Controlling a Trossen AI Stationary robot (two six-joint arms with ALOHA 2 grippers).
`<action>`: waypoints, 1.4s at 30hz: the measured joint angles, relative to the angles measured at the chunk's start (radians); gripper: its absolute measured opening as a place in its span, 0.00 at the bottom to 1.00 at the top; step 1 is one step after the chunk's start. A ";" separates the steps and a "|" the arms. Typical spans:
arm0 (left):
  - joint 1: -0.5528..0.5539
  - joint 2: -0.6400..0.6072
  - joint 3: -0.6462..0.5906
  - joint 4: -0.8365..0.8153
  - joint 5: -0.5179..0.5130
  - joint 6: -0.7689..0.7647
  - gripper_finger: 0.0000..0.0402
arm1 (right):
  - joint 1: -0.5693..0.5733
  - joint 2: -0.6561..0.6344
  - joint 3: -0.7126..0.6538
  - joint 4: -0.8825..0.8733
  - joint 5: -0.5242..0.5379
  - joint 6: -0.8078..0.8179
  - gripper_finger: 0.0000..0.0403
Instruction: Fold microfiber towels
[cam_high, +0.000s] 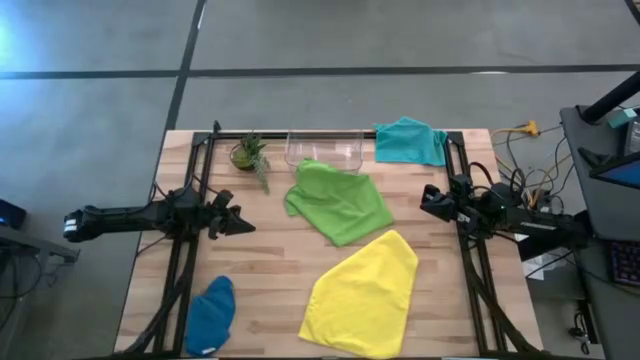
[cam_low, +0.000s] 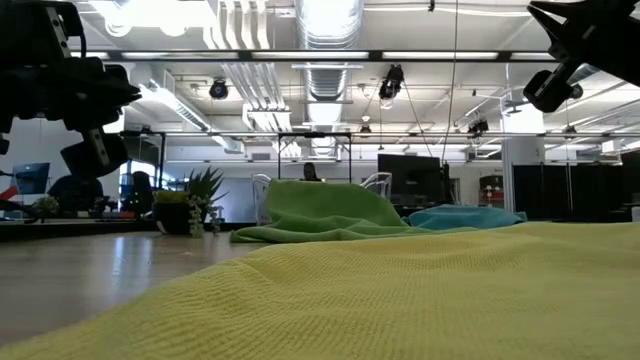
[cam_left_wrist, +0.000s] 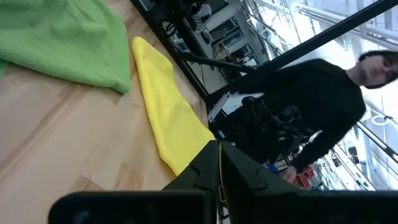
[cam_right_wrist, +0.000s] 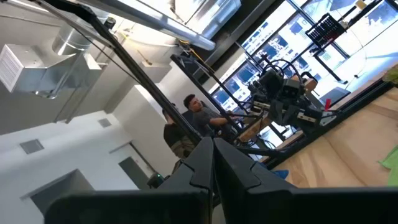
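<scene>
Four towels lie on the wooden table. The yellow towel (cam_high: 365, 295) is spread flat at the near middle, one corner pointing to the far side; it also shows in the left wrist view (cam_left_wrist: 168, 118) and the low view (cam_low: 400, 300). The lime green towel (cam_high: 338, 203) lies rumpled at the centre. The teal towel (cam_high: 410, 140) lies bunched at the far right. The dark blue towel (cam_high: 210, 315) lies bunched at the near left corner. My left gripper (cam_high: 240, 222) is shut and empty above the table's left side. My right gripper (cam_high: 430, 200) is shut and empty above the right side.
A clear plastic bin (cam_high: 325, 150) stands at the far middle, and the green towel's far corner reaches its near wall. A small potted plant (cam_high: 250, 155) stands left of it. Black frame rails (cam_high: 190, 250) run along both sides. A person (cam_left_wrist: 323, 106) stands beyond the table.
</scene>
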 joint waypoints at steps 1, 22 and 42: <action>0.000 0.000 0.000 0.000 0.000 0.000 0.00 | 0.000 0.000 0.000 0.000 0.000 0.000 0.02; 0.000 0.000 0.000 0.000 0.000 0.000 0.00 | 0.000 0.000 0.000 0.000 0.000 0.000 0.02; 0.000 0.000 0.000 0.000 0.000 0.000 0.00 | 0.000 0.000 0.000 0.036 0.028 0.265 0.02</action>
